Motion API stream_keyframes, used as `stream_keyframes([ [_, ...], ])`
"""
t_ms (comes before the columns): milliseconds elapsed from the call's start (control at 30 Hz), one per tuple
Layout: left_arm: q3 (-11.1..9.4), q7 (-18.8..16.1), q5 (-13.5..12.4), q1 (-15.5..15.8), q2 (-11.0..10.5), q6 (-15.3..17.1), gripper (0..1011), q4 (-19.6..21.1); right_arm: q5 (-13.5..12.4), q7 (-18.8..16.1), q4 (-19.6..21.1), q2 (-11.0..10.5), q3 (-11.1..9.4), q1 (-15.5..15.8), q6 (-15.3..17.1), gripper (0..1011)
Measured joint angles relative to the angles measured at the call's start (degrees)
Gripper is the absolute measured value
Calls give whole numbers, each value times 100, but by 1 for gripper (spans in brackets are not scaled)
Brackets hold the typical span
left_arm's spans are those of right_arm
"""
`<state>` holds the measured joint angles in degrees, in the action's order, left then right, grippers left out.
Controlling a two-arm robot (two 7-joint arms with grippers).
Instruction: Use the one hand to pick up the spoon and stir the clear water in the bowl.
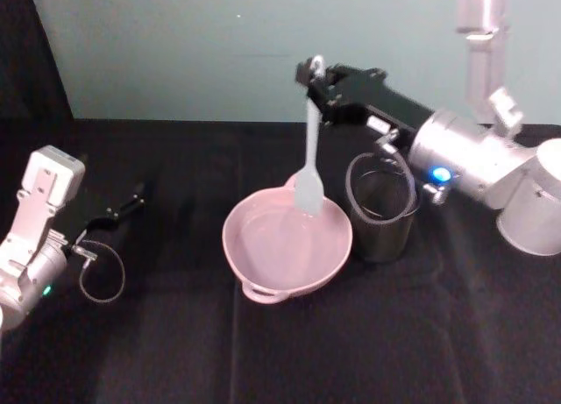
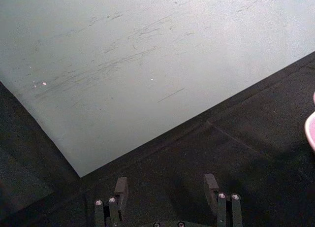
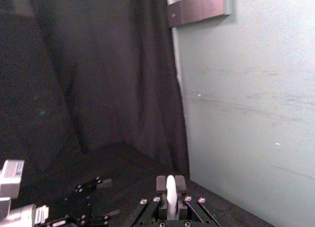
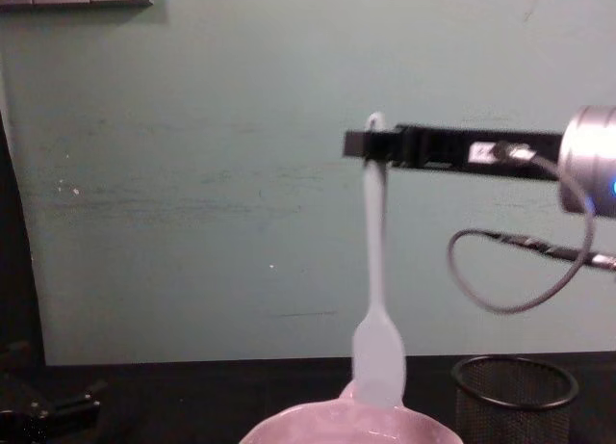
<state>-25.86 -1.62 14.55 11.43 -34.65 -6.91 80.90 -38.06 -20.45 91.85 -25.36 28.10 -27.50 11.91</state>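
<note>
White spoon (image 1: 308, 150) clamped upright in right pincer (image 1: 309, 76) over pink bowl (image 1: 230, 246); left pincer (image 2: 166, 184) apart, parked.

Lab w/ black-draped table (image 1: 263, 360), bare wall (image 1: 175, 45)

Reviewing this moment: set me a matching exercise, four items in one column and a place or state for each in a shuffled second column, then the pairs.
Column one
1. spoon
2. bowl
3. wire-mesh cup
4. left gripper

Column two
A. black, standing just right of the bowl
B. open, low at the robot's left side
C. hanging upright from the right gripper, blade down at the bowl
D. pink, loop handle towards the robot

Pairs: 1-C, 2-D, 3-A, 4-B
</note>
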Motion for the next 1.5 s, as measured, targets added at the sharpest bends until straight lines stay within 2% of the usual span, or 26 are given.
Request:
stream_keyframes([
  [167,0,0,0,0,0,0,1011,0,335,-313,-512,224,262,-71,-456,109],
  [200,0,0,0,0,0,0,1011,0,335,-313,-512,224,262,-71,-456,109],
  [367,0,0,0,0,0,0,1011,0,553,-574,-928,361,384,-9,-874,109],
  [500,0,0,0,0,0,0,1011,0,658,-688,-1095,429,429,47,-1029,109],
  [833,0,0,0,0,0,0,1011,0,764,-835,-1288,652,435,184,-1176,109],
  [1100,0,0,0,0,0,0,1011,0,808,-937,-1644,973,420,55,-1307,109],
  [1133,0,0,0,0,0,0,1011,0,814,-959,-1790,1074,399,3,-1364,109],
  [1400,0,0,0,0,0,0,1011,0,901,-905,-2136,1309,275,-120,-1557,109],
  [1500,0,0,0,0,0,0,1011,0,944,-851,-2193,1328,200,-140,-1597,110],
])
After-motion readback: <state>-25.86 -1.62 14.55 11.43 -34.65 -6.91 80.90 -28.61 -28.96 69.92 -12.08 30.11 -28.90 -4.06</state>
